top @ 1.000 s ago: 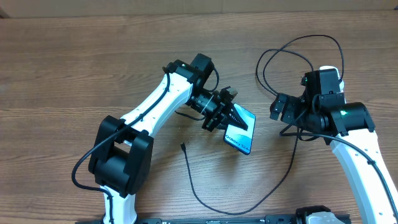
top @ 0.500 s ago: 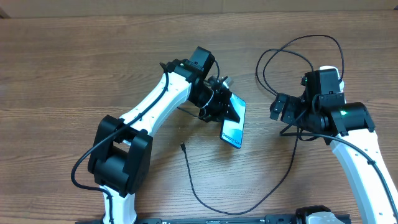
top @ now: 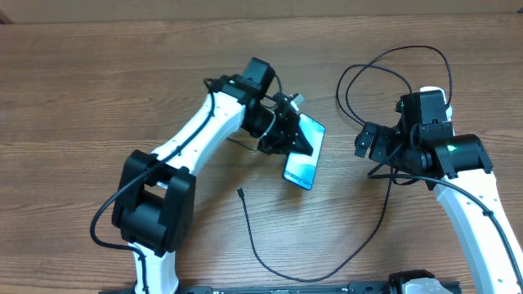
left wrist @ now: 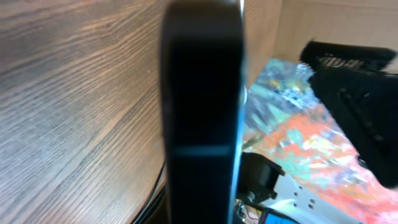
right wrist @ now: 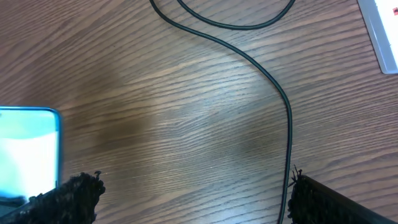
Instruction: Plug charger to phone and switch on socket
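Phone (top: 301, 166): blue screen faces up, mid-table, tilted; its left long side sits in the left gripper (top: 295, 139).
Left gripper: pinching the phone across its thickness; the wrist view shows the phone edge-on, dark, filling the gap.
Right gripper (right wrist: 199, 204): fingers spread wide, nothing between them; well right of the phone.
Charger (top: 270, 263): connector tip lies on the wooden table (top: 98, 98), near the phone's lower end, apart from both grippers.
Socket (right wrist: 379, 31): only a white corner shows.

Brown wood-grain table (top: 82, 98), bearing the thin black charger (right wrist: 290, 124): connector tip near the phone (top: 300, 167), to its lower left; cable sweeping below the phone, then rising and looping to its right.
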